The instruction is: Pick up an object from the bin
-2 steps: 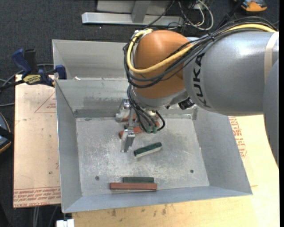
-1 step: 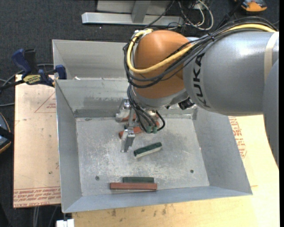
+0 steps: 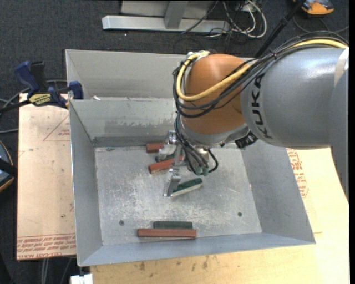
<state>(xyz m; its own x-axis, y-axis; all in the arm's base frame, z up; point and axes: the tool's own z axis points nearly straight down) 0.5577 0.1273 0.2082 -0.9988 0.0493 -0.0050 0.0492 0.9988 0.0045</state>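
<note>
Stick [image 3: 189,186], dark green, just beside end effector [image 3: 172,187].

Floor [image 3: 33,39] = dark grey carpet w/ fine speckle, seen along far side and at left. Far centre: pale grey metal stand base [image 3: 166,21], flat bar w/ upright post cut off by top edge. Just right of it, tangle of cables [image 3: 249,22], black, white & grey, lying on carpet. Far right corner: orange-and-black item [image 3: 317,6], partly cropped, can't tell what. Left edge: thin dark cable [image 3: 6,104] across carpet. Light even, approx. from above; shadows soft.
</note>
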